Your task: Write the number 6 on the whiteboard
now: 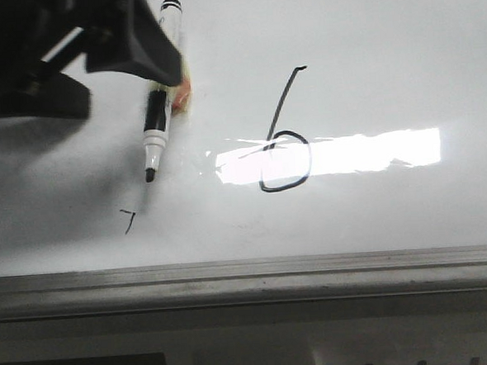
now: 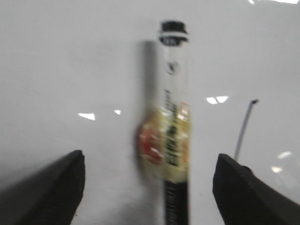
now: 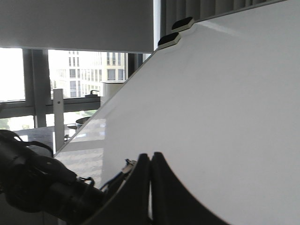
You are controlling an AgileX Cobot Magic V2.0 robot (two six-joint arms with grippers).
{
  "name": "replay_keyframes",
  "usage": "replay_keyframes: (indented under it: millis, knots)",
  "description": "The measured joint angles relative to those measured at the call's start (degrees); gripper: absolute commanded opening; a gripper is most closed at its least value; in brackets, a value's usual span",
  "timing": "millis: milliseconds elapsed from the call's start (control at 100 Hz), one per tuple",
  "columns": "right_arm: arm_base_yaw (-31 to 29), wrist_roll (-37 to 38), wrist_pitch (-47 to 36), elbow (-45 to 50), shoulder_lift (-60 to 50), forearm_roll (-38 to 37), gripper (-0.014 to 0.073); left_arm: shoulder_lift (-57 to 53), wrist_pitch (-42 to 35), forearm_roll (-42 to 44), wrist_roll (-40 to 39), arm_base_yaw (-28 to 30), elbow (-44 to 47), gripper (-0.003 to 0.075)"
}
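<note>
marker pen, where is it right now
In the front view the marker lies on the whiteboard at upper left, tip toward the frame, just under the left gripper, left of the number 6.

A tall glass window with dark metal mullions (image 3: 33,89) let in bright daylight. Beyond the window stood pale multi-storey buildings (image 3: 89,75). Just above the window hung a flat grey panel (image 3: 75,23). Beside the window stood a narrow white upright post (image 3: 58,117).
</note>
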Motion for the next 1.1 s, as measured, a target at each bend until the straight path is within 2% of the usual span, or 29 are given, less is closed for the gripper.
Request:
replay_keyframes:
  millis: [70,140,240,370,480,620,1100]
  knots:
    - [0.0,0.0,-0.54,0.39,-1.0,-0.84,-0.0065,-4.49,-3.06,-0.25,3.36,-0.66,0.87,0.0482]
    - [0.0,-0.86,-0.91,1.69,-2.62,-1.38,-0.0065,-10.27,-4.48,-0.25,7.08,-2.11,1.59,0.0398]
    - [0.0,-3.13,-2.62,5.05,-5.89,-1.63,-0.0065,-18.77,-5.29,-0.25,11.67,-4.12,3.11,0.0218]
    - [0.0,-3.96,-10.36,11.5,-10.82,-1.4,-0.0066,-29.62,-5.6,-0.25,13.97,-6.14,6.69,-0.0022]
    - [0.0,-4.1,-15.63,15.87,-14.43,0.09,-0.0065,-36.6,-5.46,-0.25,14.52,-7.29,10.71,-0.002]
    - [0.0,-4.28,-17.24,17.43,-17.34,2.61,-0.0065,-41.01,-3.28,-0.25,14.52,-7.41,15.12,-0.002]
    - [0.0,-4.37,-18.5,17.53,-17.83,4.19,-0.0065,-41.94,-1.11,-0.25,14.61,-7.41,18.34,-0.002]
